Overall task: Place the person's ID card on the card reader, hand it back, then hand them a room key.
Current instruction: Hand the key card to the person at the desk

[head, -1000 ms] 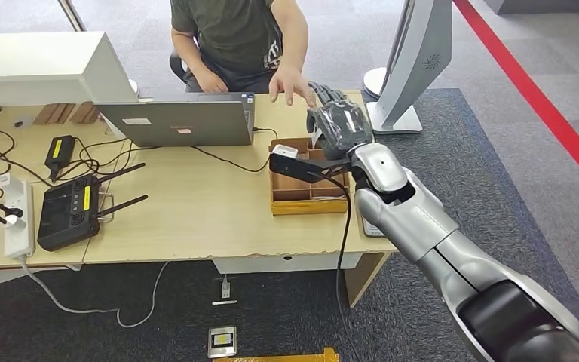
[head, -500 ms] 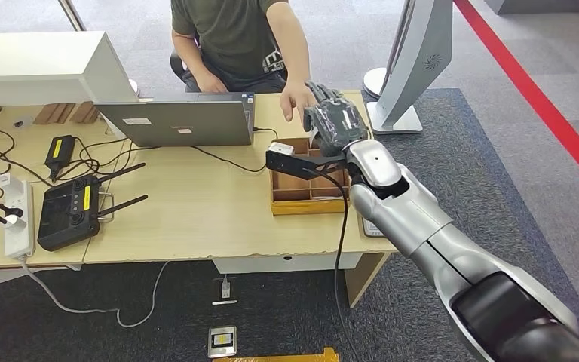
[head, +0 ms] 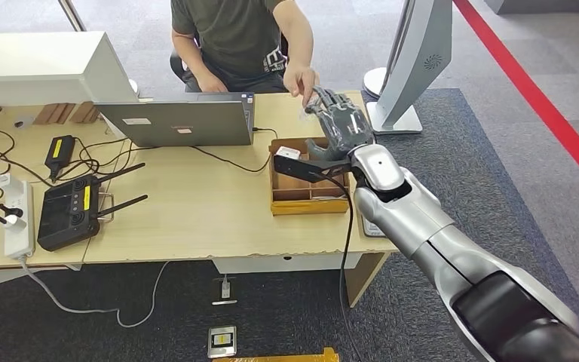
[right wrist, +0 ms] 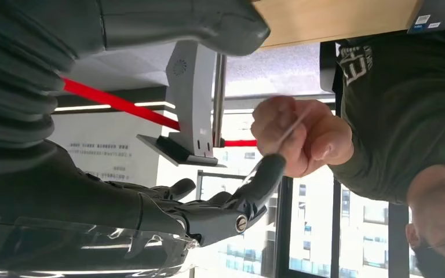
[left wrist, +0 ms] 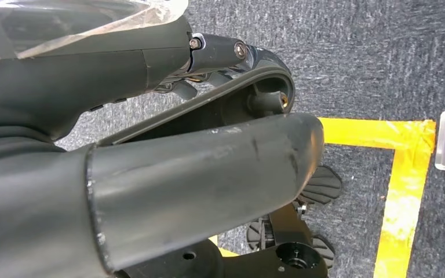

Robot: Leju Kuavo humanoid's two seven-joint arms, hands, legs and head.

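Your right hand (head: 338, 124), upper middle of the frame, reached to the person's hand (head: 301, 79), which pinched a thin card (right wrist: 290, 132); your grip was open.

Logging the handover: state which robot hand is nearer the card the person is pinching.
Right. The right hand reaches over the desk, fingertips at the card in the person's hand; the left hand hangs over the floor.

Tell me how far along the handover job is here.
A handover is in progress: the right hand reaches toward the person's hand, which pinches a thin card. Which card it is, and whether the reader step is done, cannot be told. The wooden tray sits below.
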